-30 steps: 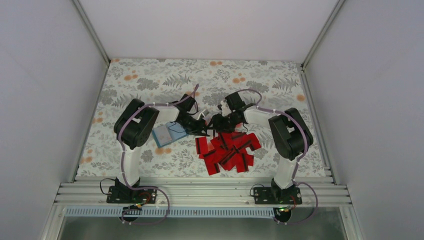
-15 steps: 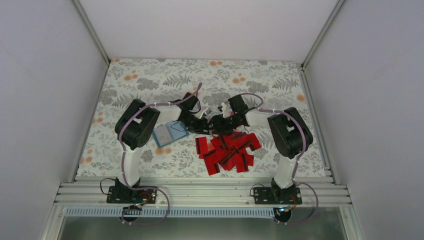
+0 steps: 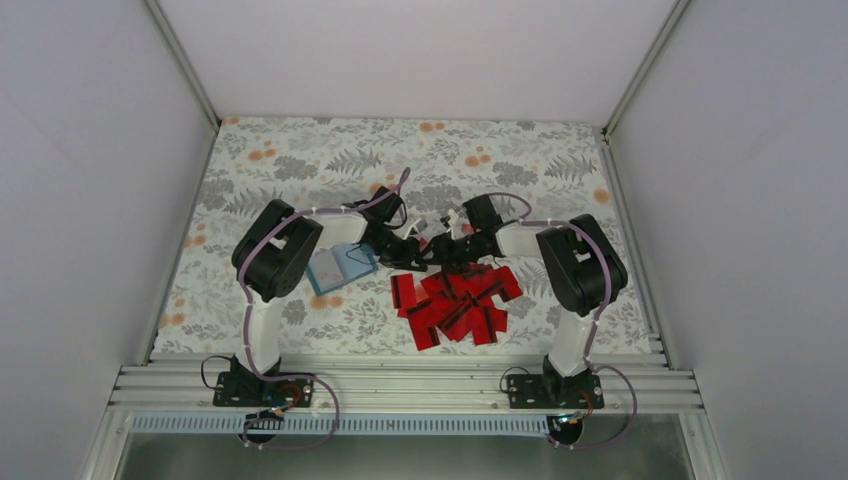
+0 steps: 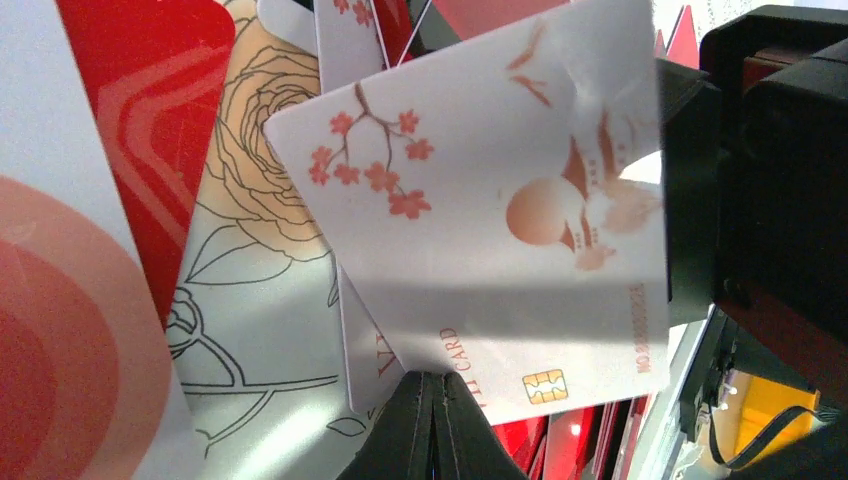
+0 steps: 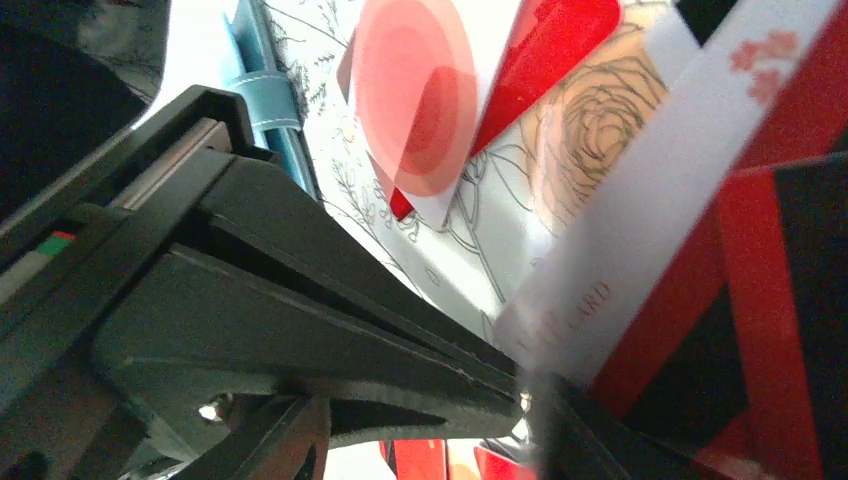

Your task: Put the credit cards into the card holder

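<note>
1. One holder (image 3: pixel 340 268), teal, lies flat on the flowered cloth (image 3: pixel 300 160). It is to the left of my left pincer (image 4: pixel 436 400), beside that arm's forearm.
2. The red cards (image 3: pixel 455 300) make one pile of about a dozen. They overlap too much for an exact count. The pile starts just nearer the bases than both pincer tips, mostly in open view.
3. One white card (image 4: pixel 480 230), with blossoms and a chip, stands up from my left pincer. The tips are pressed together on its lower edge.
4. Close around that pincer I count three more loose cards: a second white one behind the held card, a red one, and a white one with red circles.
5. My right pincer (image 3: pixel 440 253) meets the left tip to tip, right at the white card's far edge. I cannot tell whether it is open or gripping.
6. Both arms are folded alike. The elbows are raised and pushed outward, and the forearms turn inward, so the wrists meet low over mid-table.
</note>
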### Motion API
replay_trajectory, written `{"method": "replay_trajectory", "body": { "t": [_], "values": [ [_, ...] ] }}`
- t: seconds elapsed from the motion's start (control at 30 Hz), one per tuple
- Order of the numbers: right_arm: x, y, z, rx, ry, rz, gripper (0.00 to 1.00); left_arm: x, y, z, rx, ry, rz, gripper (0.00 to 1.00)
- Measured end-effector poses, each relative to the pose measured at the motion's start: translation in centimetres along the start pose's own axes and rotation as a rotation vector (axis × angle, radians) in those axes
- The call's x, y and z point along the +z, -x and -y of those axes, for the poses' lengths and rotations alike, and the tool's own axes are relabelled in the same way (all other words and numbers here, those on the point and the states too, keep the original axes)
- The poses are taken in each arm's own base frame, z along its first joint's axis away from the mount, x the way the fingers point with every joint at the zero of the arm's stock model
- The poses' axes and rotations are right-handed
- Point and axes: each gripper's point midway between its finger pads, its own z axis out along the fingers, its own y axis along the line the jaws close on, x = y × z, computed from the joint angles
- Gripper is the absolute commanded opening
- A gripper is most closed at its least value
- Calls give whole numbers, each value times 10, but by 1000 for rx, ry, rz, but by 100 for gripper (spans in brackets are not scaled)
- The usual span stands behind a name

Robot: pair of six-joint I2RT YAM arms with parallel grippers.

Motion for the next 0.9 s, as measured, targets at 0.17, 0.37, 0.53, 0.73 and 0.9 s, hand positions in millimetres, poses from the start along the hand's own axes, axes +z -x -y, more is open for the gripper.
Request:
{"method": "replay_trajectory", "body": {
  "t": [0.17,0.37,0.53,0.73,0.9],
  "values": [
    [-2,-5,8,10,-4,-5,28,2,0,1,-8,5,-1,2],
    [-4,-10,16,24,-16,-13,5,2,1,0,-18,10,7,2],
    [-6,-11,25,26,-50,-4,4,2,2,0,-20,12,11,3],
    [-8,-10,27,4,-57,0,4,-5,5,1,-12,59,40,6],
    [-13,-12,22,-18,-54,-7,4,-33,12,16,21,100,111,14]
  ]
}}
